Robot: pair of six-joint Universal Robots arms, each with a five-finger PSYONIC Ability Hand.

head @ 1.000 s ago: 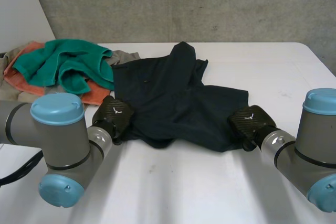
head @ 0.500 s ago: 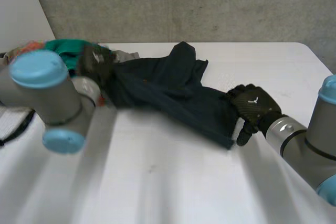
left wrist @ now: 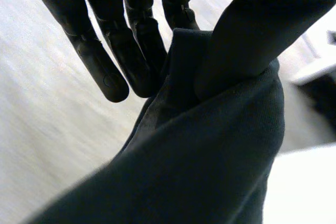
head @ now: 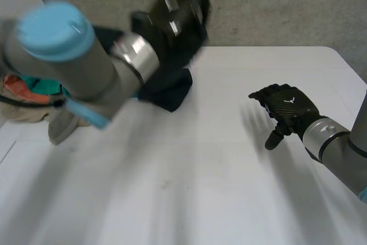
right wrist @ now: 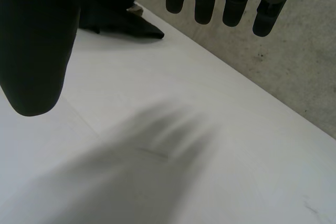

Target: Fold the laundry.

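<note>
- counting first: how many things are on the scene?
- two robot hands, one dark garment [head: 167,89], one pile of other laundry [head: 23,93] and one table [head: 200,187]. in the pile i can tell an orange piece, a green piece and a beige piece, and it lies at the left side of the table.
- where is the dark garment?
- it hangs from the left robot hand [head: 175,18], which is high above the far part of the table. the cloth falls down from the hand, and its lower end reaches the table surface there.
- how does this hand hold it?
- in the left wrist view the thumb [left wrist: 247,40] presses into a fold of the cloth, and the fingers [left wrist: 113,72] are on the other side of the same fold. so the cloth is pinched between thumb and fingers, and the rest of it drops below the palm.
- and the right robot hand [head: 287,109]?
- it is over the right side of the table, well apart from the garment, and it holds nothing. in the right wrist view its fingers [right wrist: 202,3] are spread and relaxed, the thumb [right wrist: 37,51] stands away from them, and bare table is under the palm. beyond the fingertips, far off, the dark cloth is visible on the table.
</note>
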